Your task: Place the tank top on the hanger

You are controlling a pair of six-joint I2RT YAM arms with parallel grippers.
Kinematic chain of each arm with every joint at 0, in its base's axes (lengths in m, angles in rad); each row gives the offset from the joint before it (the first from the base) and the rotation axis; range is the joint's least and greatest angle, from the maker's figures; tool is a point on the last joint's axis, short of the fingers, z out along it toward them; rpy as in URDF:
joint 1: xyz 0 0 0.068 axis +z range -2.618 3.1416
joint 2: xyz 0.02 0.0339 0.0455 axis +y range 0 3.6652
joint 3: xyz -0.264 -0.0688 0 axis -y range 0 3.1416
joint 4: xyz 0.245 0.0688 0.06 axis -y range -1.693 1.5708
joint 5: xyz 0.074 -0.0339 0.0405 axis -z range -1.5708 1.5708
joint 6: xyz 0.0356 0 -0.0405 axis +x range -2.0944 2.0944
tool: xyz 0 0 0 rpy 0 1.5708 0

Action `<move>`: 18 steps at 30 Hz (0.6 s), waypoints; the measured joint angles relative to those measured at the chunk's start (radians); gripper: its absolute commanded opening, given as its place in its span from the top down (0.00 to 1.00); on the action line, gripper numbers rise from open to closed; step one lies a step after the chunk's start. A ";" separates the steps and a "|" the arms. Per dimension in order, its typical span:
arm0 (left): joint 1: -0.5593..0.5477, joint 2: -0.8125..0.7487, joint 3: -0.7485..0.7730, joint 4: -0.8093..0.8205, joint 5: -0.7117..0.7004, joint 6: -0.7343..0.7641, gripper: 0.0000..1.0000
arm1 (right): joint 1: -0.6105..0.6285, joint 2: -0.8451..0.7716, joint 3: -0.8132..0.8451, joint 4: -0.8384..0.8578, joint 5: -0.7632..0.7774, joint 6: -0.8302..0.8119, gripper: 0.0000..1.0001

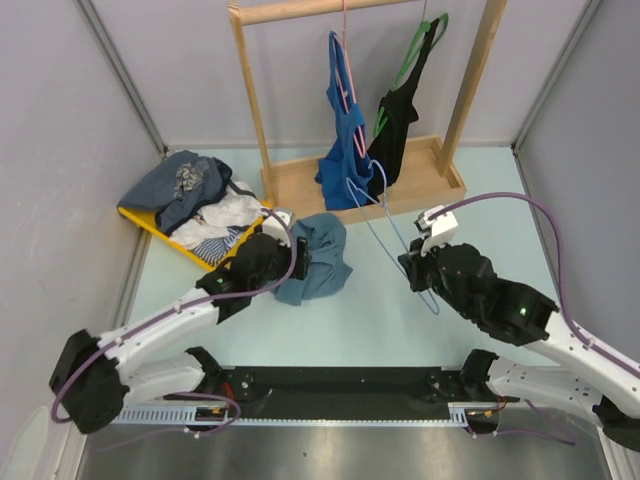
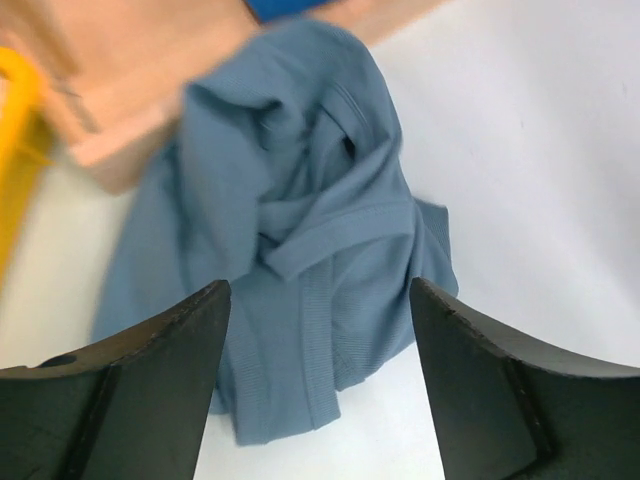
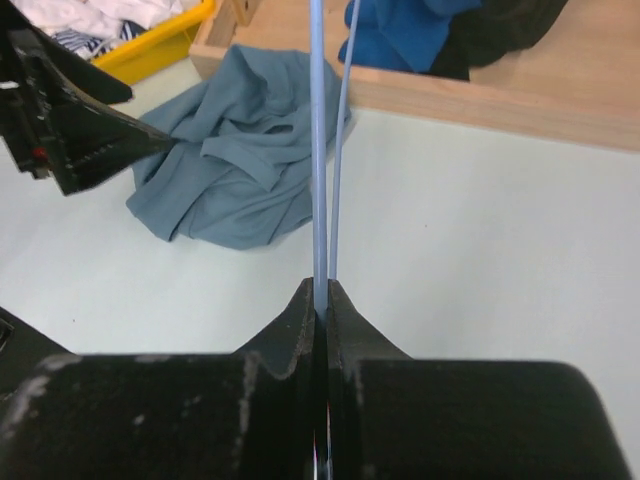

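Note:
The dusty teal-blue tank top (image 1: 318, 257) lies crumpled on the table in front of the rack base. It also shows in the left wrist view (image 2: 300, 250) and in the right wrist view (image 3: 240, 160). My left gripper (image 1: 300, 262) is open at the top's left edge, its jaws spread wide just above the cloth's near hem (image 2: 318, 400). My right gripper (image 1: 412, 268) is shut on the pale light-blue wire hanger (image 1: 390, 235), which runs from the jaws up toward the rack (image 3: 319, 150). Its hook end reaches the royal-blue top.
A wooden rack (image 1: 290, 185) stands at the back with a royal-blue top (image 1: 345, 150) on a pink hanger and a black top (image 1: 400, 120) on a green hanger. A yellow tray (image 1: 150, 225) piled with clothes sits at the back left. Grey walls close both sides.

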 measured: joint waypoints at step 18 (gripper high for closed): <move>0.043 0.367 0.057 0.154 0.117 0.060 0.39 | -0.164 -0.042 -0.045 0.031 -0.205 0.041 1.00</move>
